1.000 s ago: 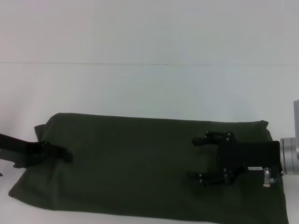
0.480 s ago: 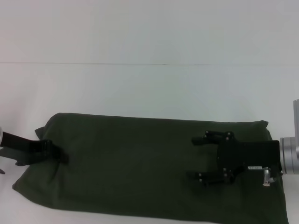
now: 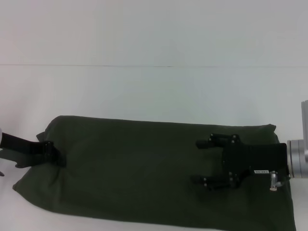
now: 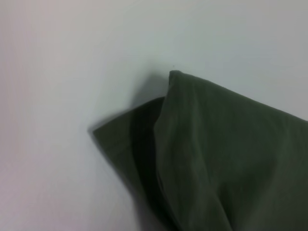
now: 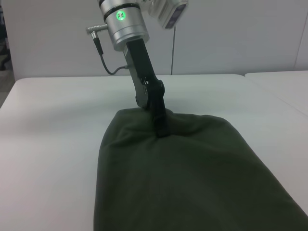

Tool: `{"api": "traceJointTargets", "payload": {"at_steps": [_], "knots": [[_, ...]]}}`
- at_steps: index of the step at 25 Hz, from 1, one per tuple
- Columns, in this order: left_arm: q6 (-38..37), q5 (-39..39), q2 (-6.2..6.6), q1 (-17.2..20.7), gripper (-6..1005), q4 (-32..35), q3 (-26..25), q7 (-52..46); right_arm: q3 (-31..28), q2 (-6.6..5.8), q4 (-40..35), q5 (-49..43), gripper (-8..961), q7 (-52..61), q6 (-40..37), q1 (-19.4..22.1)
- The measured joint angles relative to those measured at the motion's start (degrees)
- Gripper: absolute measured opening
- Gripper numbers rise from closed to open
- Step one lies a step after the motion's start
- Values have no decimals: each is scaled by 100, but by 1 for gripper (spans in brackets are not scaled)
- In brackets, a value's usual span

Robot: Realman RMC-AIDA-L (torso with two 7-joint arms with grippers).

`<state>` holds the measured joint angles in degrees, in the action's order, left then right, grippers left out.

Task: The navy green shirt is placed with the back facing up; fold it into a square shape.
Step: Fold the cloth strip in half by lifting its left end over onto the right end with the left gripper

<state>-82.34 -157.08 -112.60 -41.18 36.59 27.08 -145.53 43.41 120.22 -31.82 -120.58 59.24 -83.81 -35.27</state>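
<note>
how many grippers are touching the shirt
2. The left gripper is at the shirt's left end, shut on the cloth. The right gripper lies open over its right part; contact there isn't certain.

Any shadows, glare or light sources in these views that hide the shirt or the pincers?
Head view: even light, no glare; the open right pincer and the left pincer, shut on the cloth's edge, are black against the navy green shirt, so contrast is low. Left wrist view: a soft shadow on the table beside the shirt's folded corner. Right wrist view: a green indicator light glows on the left arm.
</note>
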Motion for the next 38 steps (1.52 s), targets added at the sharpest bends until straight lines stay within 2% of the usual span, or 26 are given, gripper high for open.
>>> {"api": "traceJointTargets", "payload": {"at_steps": [3,6,16,22,26,32,38], "knots": [[6,-2,19,-2,106,7,5,21,-7,0,0,24,916,0,-3,-3],[5,-26,78,-3,106,89,-9,21,8,0,-1,112,916,0,-20,15],[-191,-374,404,-9,107,697,-188,-75,-16,-6,-9,142,916,0,-2,41],[-381,-373,472,-104,106,773,-293,-223,-31,0,-4,141,915,0,84,40],[-867,-195,507,-257,107,837,-426,-376,-32,0,4,232,915,-1,148,59],[-1454,560,467,-355,105,975,-419,-677,-43,-5,9,481,915,-43,375,206],[-1616,1118,184,-488,106,759,-377,-854,-44,-28,-6,742,915,-57,639,437]]}}
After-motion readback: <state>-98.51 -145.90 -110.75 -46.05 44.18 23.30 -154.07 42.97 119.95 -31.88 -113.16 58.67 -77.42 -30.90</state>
